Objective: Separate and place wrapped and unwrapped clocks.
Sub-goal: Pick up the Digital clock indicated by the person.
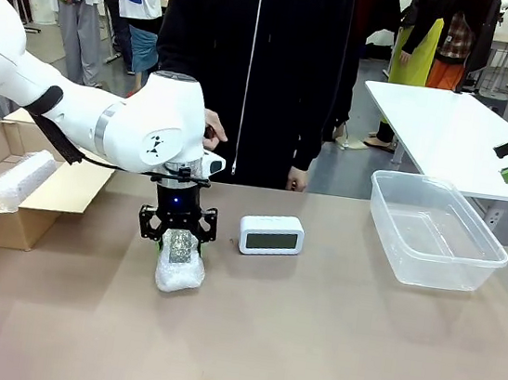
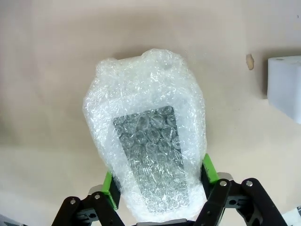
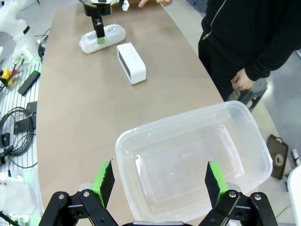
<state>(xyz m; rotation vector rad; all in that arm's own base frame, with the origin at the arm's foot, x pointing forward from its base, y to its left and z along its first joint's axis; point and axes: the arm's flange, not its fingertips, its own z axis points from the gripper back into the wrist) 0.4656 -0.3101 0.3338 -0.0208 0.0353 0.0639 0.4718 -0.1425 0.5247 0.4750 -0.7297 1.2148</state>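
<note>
Left wrist view: the left gripper (image 2: pixel 157 183) stands astride a wrapped bundle (image 2: pixel 146 141) that lies on the brown table (image 2: pixel 47 70). Its green pads (image 2: pixel 209 169) sit against the bubble wrap on either side, near one end of the bundle and not at its middle. The speckled grey face shows through the wrap between them. From this angle I cannot tell whether the pads are squeezing the clock inside or only brushing the loose wrap.

In the front view the bare white clock (image 1: pixel 270 235) stands just beside the bundle, on the side toward the clear tub (image 1: pixel 453 277). On the other side, an open cardboard box (image 1: pixel 76 187) holds a second wrapped bundle (image 1: pixel 21 180). So the box looks like the place for this one. The right gripper (image 3: pixel 159 181) hangs over the tub with its jaws spread wide and nothing between them.

The main risk is the grip. Bubble wrap is soft and slick, so the pads may crush air and not hold the hard body. An off-centre hold would let the long end droop or swing on the lift, and the bundle could slide out short of the box. A low or tilted carry might catch the box's flap. A swing toward the tub side could knock over the bare clock.
</note>
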